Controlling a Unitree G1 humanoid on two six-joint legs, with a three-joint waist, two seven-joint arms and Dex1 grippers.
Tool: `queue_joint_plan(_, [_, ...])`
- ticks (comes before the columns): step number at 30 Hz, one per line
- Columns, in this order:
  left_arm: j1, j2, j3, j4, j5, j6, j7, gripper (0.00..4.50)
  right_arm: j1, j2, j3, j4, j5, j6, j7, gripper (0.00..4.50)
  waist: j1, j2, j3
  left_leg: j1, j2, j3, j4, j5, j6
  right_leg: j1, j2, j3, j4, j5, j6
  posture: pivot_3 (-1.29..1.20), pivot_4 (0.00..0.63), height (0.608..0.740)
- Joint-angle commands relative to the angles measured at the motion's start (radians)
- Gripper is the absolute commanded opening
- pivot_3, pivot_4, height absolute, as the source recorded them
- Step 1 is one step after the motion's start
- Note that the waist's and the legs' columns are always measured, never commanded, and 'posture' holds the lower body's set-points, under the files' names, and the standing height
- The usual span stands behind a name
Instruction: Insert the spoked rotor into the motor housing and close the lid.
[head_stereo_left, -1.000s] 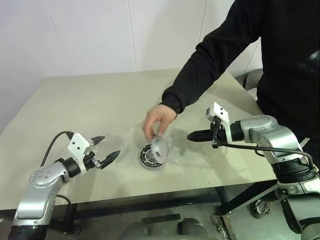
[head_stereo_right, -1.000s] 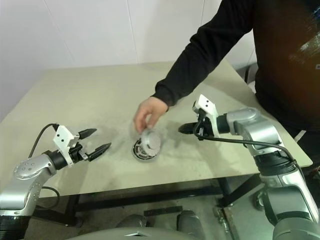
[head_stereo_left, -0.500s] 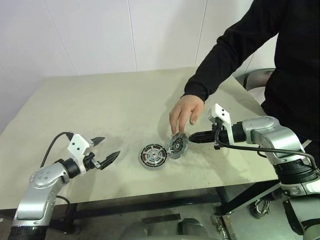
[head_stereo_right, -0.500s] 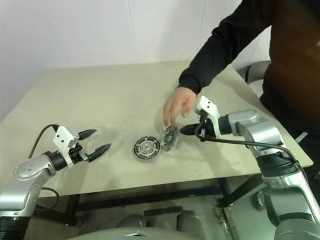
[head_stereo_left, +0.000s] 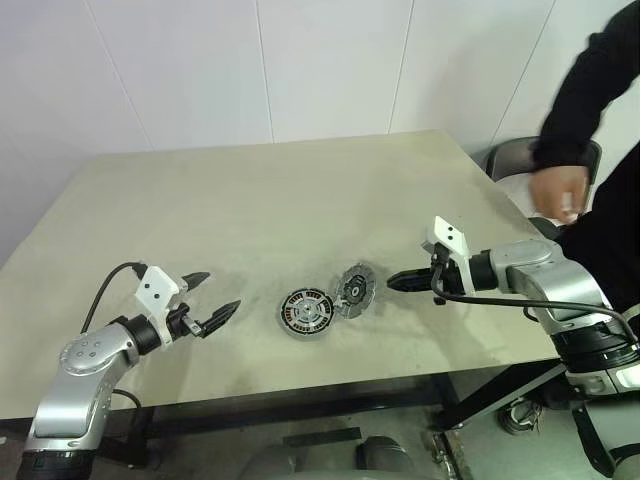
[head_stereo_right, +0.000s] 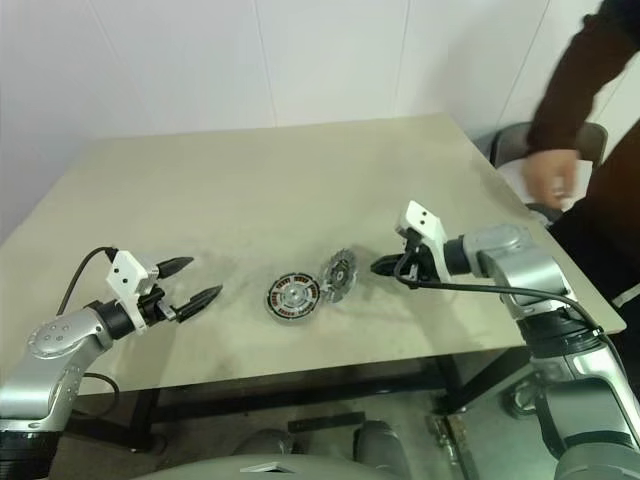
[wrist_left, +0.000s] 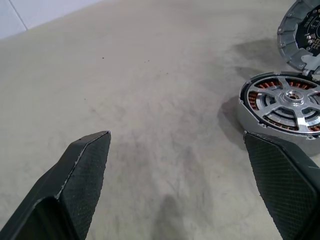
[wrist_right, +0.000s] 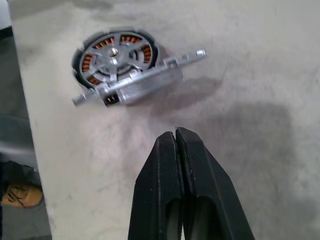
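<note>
Rotor (wrist_left: 292, 100) sits in the housing (head_stereo_left: 304, 313) at table centre; lid (head_stereo_left: 354, 285) leans tilted against its edge (not closed). Right gripper (head_stereo_left: 395, 281) pinched shut, empty, beside lid; left gripper (head_stereo_left: 212, 301) spread wide, empty. Next: tip lid flat onto housing.

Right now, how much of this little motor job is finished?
Done, it seems: the spoked rotor sits inside the motor housing, copper coils showing between its spokes. In hand: nothing. The left gripper is open beside the housing, and the right gripper is shut and empty, pointing at the lid. Left: closing that lid, which leans tilted against the housing's rim.
</note>
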Motion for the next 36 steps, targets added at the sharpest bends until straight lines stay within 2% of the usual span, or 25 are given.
queue_joint_plan(1, [-0.021, 0.012, 0.016, -0.005, -0.005, -0.002, 0.003, 4.5, -0.041, 0.042, 0.008, -0.017, 0.003, -0.015, -0.006, 0.07, 0.0, 0.0, 0.0, 0.0, 0.0, 0.0, 0.0, 0.0, 0.0, 0.0, 0.0, 0.0, 0.0, 0.0, 0.0, 0.0, 0.0, 0.74])
queue_joint_plan(17, [-0.012, 0.015, 0.03, -0.003, -0.006, -0.009, 0.009, 4.5, -0.15, 0.221, 0.098, -0.041, 0.0, -0.007, -0.013, 0.07, 0.001, 0.0, 0.0, 0.0, 0.0, 0.0, 0.0, 0.0, 0.0, 0.0, 0.0, 0.0, 0.0, 0.001, 0.0, 0.0, 0.0, 0.74])
queue_joint_plan(36, [-0.011, 0.012, 0.029, -0.01, -0.005, -0.011, 0.017, 4.5, -0.172, 0.386, 0.221, 0.139, -0.135, -0.158, -0.048, 0.07, 0.0, 0.0, 0.0, 0.001, 0.0, 0.0, 0.0, 0.0, 0.0, -0.001, 0.001, 0.0, 0.001, 0.001, 0.0, 0.0, 0.0, 0.74])
